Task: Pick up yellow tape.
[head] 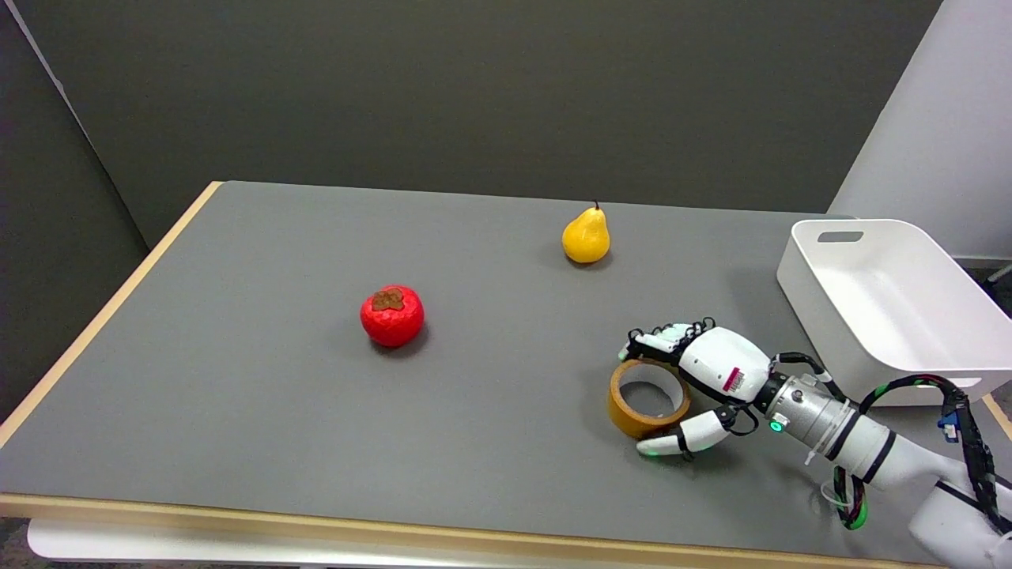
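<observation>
Near the desk's (237, 411) right edge, the right hand (696, 379) brackets the yellow tape (644, 399), fingers spread, not yet gripping (light, stiff ring; pinch its wall).

The right arm (862, 446) enters from the lower right, forearm angled low over the surface. The right hand (700, 379) is extended palm-down, fingers (660, 340) curled at the far side and thumb (684, 438) spread nearside. Contact apparently not established.
</observation>
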Motion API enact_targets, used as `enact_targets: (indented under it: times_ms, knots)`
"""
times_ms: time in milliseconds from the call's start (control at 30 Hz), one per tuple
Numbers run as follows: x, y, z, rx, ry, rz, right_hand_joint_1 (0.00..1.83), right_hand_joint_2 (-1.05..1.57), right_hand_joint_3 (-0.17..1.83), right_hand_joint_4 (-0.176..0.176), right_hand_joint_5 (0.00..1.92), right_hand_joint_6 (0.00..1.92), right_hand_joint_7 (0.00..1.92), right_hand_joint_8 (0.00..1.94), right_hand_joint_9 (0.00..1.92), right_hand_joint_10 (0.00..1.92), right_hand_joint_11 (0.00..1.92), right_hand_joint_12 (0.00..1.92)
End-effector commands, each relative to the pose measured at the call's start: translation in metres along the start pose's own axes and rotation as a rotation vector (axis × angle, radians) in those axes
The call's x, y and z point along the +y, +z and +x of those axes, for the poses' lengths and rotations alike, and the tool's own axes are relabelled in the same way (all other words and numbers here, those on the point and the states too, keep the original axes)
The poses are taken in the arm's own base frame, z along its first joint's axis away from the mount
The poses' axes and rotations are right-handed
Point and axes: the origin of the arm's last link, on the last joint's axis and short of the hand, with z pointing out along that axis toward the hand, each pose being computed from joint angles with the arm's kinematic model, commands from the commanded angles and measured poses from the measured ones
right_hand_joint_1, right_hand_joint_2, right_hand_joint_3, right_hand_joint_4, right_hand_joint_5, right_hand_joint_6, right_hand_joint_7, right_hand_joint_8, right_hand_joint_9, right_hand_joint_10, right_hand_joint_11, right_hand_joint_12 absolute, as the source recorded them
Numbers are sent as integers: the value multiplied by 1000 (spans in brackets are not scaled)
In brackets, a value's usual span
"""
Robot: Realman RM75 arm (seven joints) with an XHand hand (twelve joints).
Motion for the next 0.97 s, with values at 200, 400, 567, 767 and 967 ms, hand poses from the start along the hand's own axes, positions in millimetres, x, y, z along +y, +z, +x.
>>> enact_targets:
  times_ms: [200, 400, 567, 767, 967]
  knots:
    - [4, 8, 47, 161, -100, 50, 1188, 1155, 228, -176, 678, 1444, 736, 1458, 840, 1410, 669, 1756]
    - [21, 6, 108, 331, -190, -9, 1190, 1148, 239, -176, 683, 1441, 741, 1454, 847, 1419, 677, 1763]
    - [52, -11, 164, 497, -294, -158, 1190, 1146, 241, -176, 684, 1439, 742, 1454, 851, 1424, 679, 1764]
    - [103, -46, 196, 571, -329, -427, 1191, 1143, 244, -176, 686, 1436, 744, 1451, 853, 1426, 679, 1764]
    - [151, -87, 183, 427, -361, -708, 1190, 1144, 245, -176, 684, 1440, 742, 1455, 856, 1430, 682, 1766]
